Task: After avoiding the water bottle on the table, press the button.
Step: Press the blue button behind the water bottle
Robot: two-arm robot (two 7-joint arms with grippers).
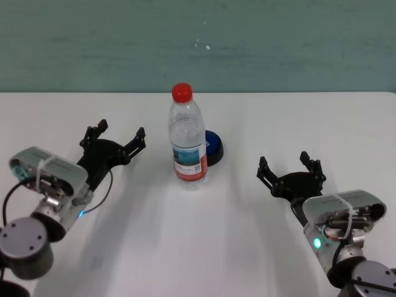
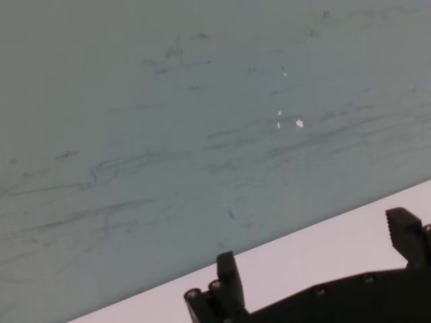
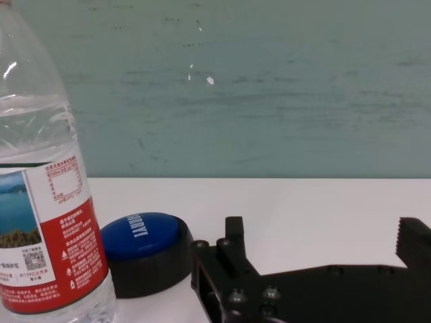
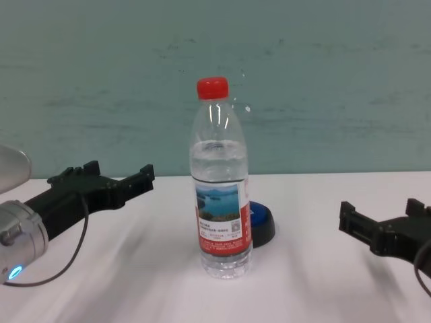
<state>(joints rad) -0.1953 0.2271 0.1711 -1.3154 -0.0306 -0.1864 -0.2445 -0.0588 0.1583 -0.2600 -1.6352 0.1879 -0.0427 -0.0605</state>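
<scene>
The water bottle, clear with a red cap and a lake label, stands upright mid-table; it also shows in the chest view and the right wrist view. The blue dome button sits right behind it, partly hidden, seen too as button and button. My left gripper hovers open to the bottle's left. My right gripper hovers open to the bottle's right, nearer me than the button. Both hold nothing.
A teal wall rises behind the table's far edge. White tabletop stretches on both sides of the bottle and toward me. The left wrist view shows only wall, table edge and the left fingertips.
</scene>
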